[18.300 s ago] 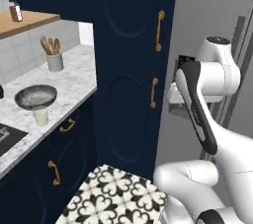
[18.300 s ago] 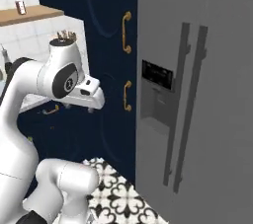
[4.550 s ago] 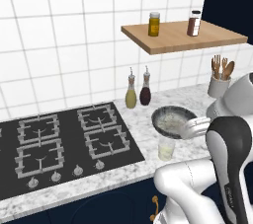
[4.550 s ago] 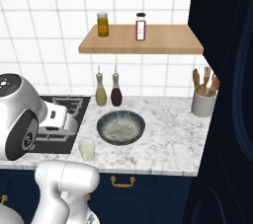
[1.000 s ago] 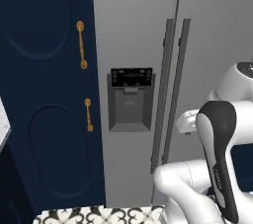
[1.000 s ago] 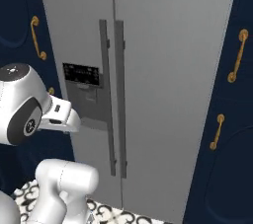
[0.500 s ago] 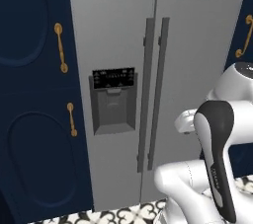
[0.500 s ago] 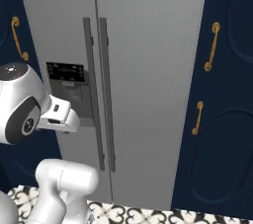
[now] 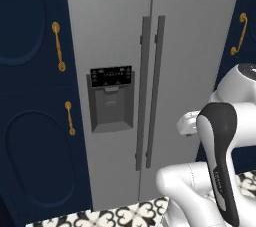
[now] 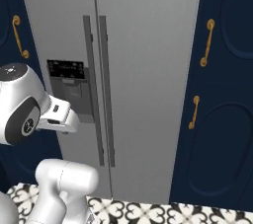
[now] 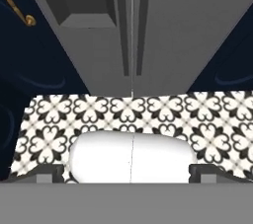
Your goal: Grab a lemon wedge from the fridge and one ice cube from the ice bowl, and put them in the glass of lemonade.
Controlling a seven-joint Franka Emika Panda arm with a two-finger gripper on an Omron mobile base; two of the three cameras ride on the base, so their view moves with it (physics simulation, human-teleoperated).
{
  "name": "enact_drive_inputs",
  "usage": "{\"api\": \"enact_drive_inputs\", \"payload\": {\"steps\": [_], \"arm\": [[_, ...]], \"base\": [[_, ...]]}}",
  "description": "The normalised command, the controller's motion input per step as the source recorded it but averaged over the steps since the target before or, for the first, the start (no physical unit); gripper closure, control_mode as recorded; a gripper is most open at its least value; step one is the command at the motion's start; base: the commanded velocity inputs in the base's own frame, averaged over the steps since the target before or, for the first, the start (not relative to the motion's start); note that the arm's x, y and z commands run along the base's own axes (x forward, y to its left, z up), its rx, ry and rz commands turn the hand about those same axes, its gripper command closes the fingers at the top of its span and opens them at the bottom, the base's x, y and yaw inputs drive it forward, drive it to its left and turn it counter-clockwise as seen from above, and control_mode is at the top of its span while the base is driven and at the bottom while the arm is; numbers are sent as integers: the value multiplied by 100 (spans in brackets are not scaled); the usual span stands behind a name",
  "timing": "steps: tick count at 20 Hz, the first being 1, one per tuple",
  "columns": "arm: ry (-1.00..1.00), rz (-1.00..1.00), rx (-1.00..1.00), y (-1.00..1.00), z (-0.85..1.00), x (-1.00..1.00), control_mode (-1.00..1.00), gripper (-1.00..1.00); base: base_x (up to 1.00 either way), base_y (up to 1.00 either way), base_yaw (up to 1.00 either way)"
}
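i'm looking at the fridge [image 9: 200, 36] head-on: tall, light grey, both doors closed, twin dark vertical handles at the centre seam, black dispenser panel on its left door.

The fridge [image 9: 150, 71] stands straight ahead, between cabinets [image 9: 30, 121] on its left and right. Its dispenser panel [image 9: 111, 98] sits in the left door, just left of the paired handles [image 9: 150, 91]. Tiled floor [image 11: 148, 114] lies before it.

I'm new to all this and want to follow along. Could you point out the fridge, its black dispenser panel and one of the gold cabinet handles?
fridge [image 9: 195, 46], left base view, on the bare right door.
dispenser panel [image 9: 110, 77], left base view, on its black control strip.
gold cabinet handle [image 10: 206, 43], right base view, on the middle of the upper handle.
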Motion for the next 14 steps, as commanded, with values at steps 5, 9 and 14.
{"api": "enact_drive_inputs", "payload": {"steps": [5,9,14], "arm": [[0,0,0,0,0,0,-100,-100],[-8,-2,0,-1,-13,33,-100,-100],[-19,-5,0,0,7,47,-100,-100]], "base": [[0,3,-1],[0,0,0],[0,0,0]]}}
